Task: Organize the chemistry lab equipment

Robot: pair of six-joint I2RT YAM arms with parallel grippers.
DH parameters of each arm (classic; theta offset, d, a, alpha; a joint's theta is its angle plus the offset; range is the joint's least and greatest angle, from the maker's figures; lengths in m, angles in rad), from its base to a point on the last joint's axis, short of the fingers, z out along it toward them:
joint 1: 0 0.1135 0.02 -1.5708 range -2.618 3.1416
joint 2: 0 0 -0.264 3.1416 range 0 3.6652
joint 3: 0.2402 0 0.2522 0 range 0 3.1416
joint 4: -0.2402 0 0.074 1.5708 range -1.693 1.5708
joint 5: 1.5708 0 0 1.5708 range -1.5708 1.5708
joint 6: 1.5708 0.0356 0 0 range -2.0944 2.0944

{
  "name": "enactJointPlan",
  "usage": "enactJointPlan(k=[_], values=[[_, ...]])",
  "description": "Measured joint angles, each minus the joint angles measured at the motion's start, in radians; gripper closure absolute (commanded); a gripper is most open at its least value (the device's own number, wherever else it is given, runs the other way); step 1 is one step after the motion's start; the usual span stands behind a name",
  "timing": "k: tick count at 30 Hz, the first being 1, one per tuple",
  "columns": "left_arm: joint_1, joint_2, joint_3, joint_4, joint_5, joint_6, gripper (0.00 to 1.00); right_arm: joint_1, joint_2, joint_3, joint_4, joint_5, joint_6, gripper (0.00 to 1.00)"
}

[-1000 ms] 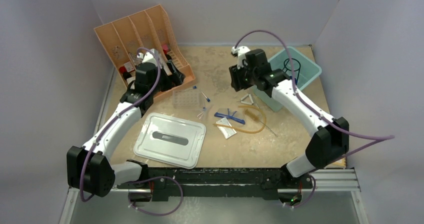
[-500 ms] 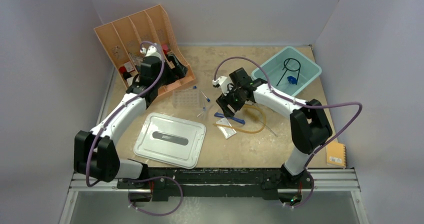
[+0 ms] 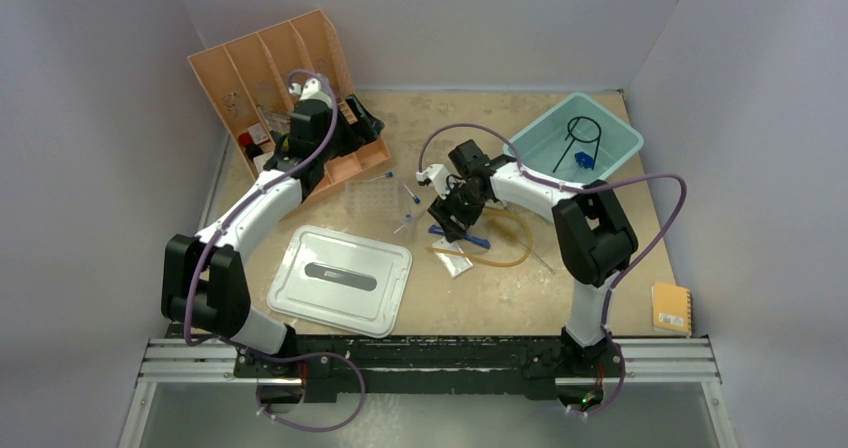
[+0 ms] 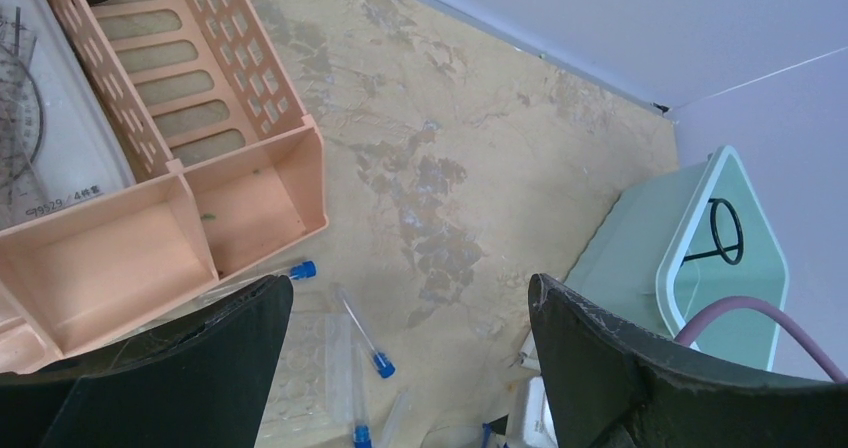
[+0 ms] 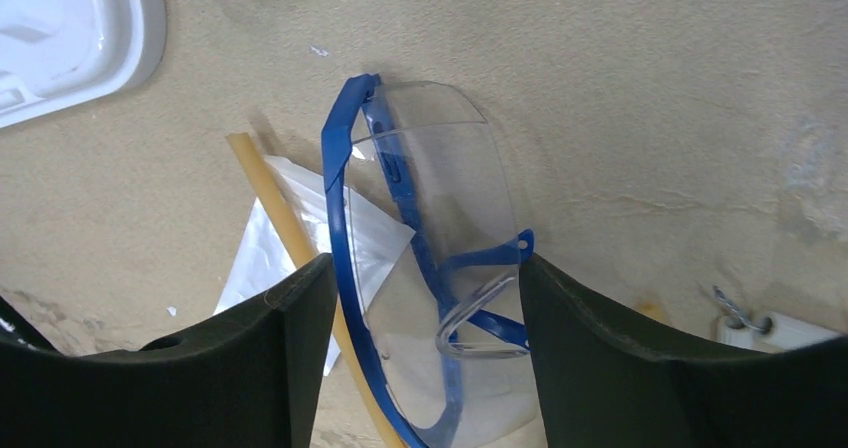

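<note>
Blue-framed clear safety glasses point(image 5: 440, 258) lie on the table, and my right gripper point(image 5: 422, 298) stands open astride them, one finger on each side. An amber hose point(image 5: 270, 193) and a small clear packet point(image 5: 262, 268) lie just beside them. In the top view the right gripper point(image 3: 450, 223) is low over the glasses point(image 3: 462, 236). My left gripper point(image 3: 360, 123) hangs open and empty by the peach organizer point(image 3: 262, 63). Under the left gripper point(image 4: 410, 288) lie blue-capped tubes point(image 4: 365, 333) and a clear tube rack point(image 4: 310, 368). The black wire ring point(image 3: 583, 128) rests in the teal bin point(image 3: 620, 140).
A pale lid point(image 3: 340, 278) with a dark handle slot lies at the front left. The hose point(image 3: 505, 253) loops right of the glasses. A small blue item point(image 3: 586, 158) sits in the bin. A yellow notebook point(image 3: 670, 308) lies at the table's right edge.
My right arm swung from the teal bin down and left over the blue glasses, and its jaws widened. My left gripper shifted up and right along the organizer.
</note>
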Motion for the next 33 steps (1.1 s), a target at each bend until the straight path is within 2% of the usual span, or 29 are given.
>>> enactJointPlan(k=[4,10,12,20,33], values=[[0.0,0.011,0.012,0.009,0.001,0.0,0.13,0.0,0.007,0.001,-0.013,-0.033,-0.018,0.38],[0.0,0.018,0.015,0.014,0.001,0.0,0.13,0.0,0.007,0.001,-0.014,-0.05,-0.034,0.56],[0.0,0.018,0.015,0.014,0.001,0.0,0.13,0.0,0.006,0.001,-0.014,-0.05,-0.035,0.58],[0.0,0.015,0.014,0.016,0.001,0.0,0.13,0.0,-0.034,0.001,-0.014,-0.049,-0.02,0.59],[0.0,-0.085,-0.06,0.016,-0.012,0.0,0.13,-0.052,-0.238,-0.004,0.079,-0.045,0.119,0.58]])
